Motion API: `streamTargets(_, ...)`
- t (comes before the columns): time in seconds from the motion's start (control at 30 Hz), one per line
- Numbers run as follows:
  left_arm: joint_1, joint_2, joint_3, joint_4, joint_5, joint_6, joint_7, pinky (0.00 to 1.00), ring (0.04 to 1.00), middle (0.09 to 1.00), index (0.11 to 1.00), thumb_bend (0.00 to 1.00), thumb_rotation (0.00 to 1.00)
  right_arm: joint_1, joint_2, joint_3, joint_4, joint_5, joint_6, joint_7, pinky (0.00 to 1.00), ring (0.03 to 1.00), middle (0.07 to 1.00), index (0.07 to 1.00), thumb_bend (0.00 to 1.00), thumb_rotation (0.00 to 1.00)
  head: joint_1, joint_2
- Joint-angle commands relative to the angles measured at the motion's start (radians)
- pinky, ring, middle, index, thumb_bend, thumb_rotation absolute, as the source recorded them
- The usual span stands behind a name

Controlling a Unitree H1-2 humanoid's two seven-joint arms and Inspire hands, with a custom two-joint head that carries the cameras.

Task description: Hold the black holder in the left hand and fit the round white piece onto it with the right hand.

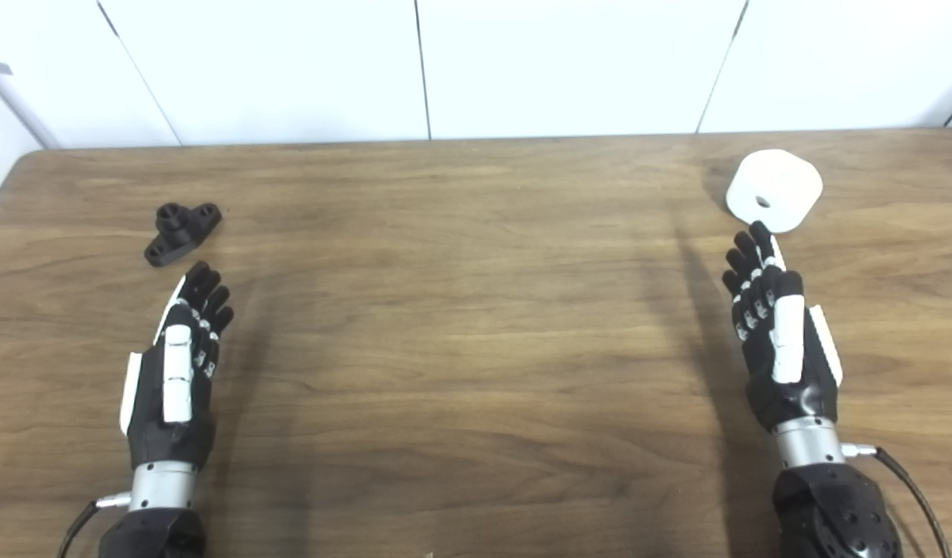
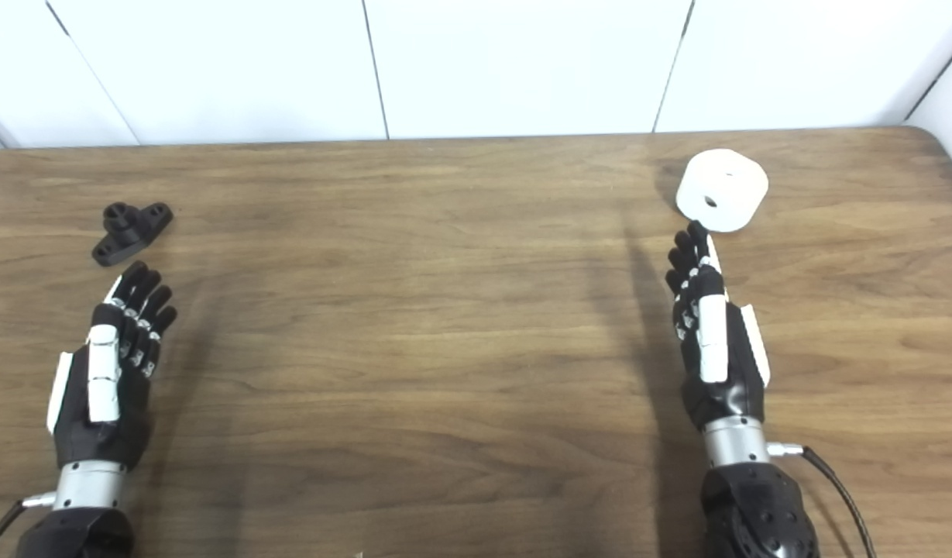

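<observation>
The black holder lies on the wooden table at the far left, a flat base with a short round post. My left hand is just short of it, open, fingers stretched toward it, holding nothing. At the far right the round white piece with a small centre hole rests on the table. My right hand is open below it, fingertips nearly at its near edge, with nothing in its grasp.
White wall panels stand behind the table's far edge. A cable trails from the right wrist.
</observation>
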Motion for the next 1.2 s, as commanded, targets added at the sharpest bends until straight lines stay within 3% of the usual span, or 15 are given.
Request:
streamTargets(0.0, -0.007, 0.011, -0.001, -0.034, 0.002, -0.017, -0.001, 0.98, 0.969, 0.967, 0.956, 0.54, 0.87, 0.022, 0.001, -0.005, -0.027, 0.021, -0.054, 0.013, 1.0, 0.99, 0.983, 0.986, 0.58, 0.95, 0.0, 0.0)
streamTargets(0.2, -0.013, 0.014, 0.002, -0.02, 0.005, -0.036, -0.001, 0.96, 0.963, 0.954, 0.942, 0.5, 0.87, 0.02, -0.001, 0.003, -0.017, -0.01, -0.065, 0.007, 1.0, 0.985, 0.985, 0.998, 0.57, 0.99, 0.012, -0.009)
streamTargets(0.6, -0.013, 0.021, 0.004, 0.001, 0.009, -0.041, -0.01, 0.97, 0.968, 0.963, 0.949, 0.44, 0.87, 0.025, 0.009, 0.009, -0.003, -0.007, -0.076, 0.004, 1.0, 0.991, 0.984, 0.988, 0.6, 0.96, 0.018, -0.037)
streamTargets(0.7, -0.003, 0.012, -0.005, 0.001, 0.015, -0.048, -0.012, 0.98, 0.97, 0.968, 0.959, 0.44, 0.88, 0.03, -0.002, 0.0, 0.014, -0.003, -0.095, 0.009, 1.0, 0.989, 0.983, 0.991, 0.59, 0.97, 0.086, -0.07)
streamTargets(0.83, 0.008, -0.021, -0.03, 0.013, 0.038, -0.088, -0.005, 0.95, 0.949, 0.948, 0.936, 0.45, 0.82, 0.037, -0.035, -0.022, 0.054, 0.02, -0.133, 0.036, 1.0, 0.99, 0.988, 0.999, 0.57, 1.0, 0.218, -0.133)
streamTargets(0.87, 0.009, -0.039, -0.031, 0.02, 0.028, -0.103, 0.003, 0.95, 0.942, 0.937, 0.924, 0.46, 0.79, 0.038, -0.043, -0.029, 0.07, 0.03, -0.147, 0.048, 1.0, 0.993, 0.989, 1.0, 0.57, 1.0, 0.234, -0.144)
streamTargets(0.93, 0.009, -0.068, -0.034, 0.035, 0.02, -0.133, 0.021, 0.92, 0.908, 0.896, 0.875, 0.47, 0.65, 0.038, -0.055, -0.043, 0.096, 0.045, -0.168, 0.069, 1.0, 0.993, 0.993, 1.0, 0.56, 1.0, 0.251, -0.161)
streamTargets(0.97, 0.012, -0.069, -0.042, 0.04, 0.027, -0.144, 0.02, 0.92, 0.906, 0.895, 0.871, 0.47, 0.63, 0.038, -0.059, -0.047, 0.103, 0.05, -0.171, 0.076, 1.0, 0.993, 0.993, 1.0, 0.57, 1.0, 0.254, -0.166)
streamTargets(1.07, 0.024, -0.06, -0.072, 0.032, 0.062, -0.14, 0.021, 0.95, 0.939, 0.935, 0.908, 0.43, 0.75, 0.04, -0.069, -0.053, 0.12, 0.07, -0.179, 0.092, 1.0, 0.992, 0.992, 1.0, 0.58, 1.0, 0.272, -0.185)
streamTargets(1.17, 0.033, -0.063, -0.088, 0.023, 0.084, -0.128, 0.036, 0.96, 0.953, 0.952, 0.923, 0.43, 0.81, 0.043, -0.074, -0.056, 0.129, 0.077, -0.187, 0.105, 1.0, 0.994, 0.994, 1.0, 0.59, 1.0, 0.283, -0.193)
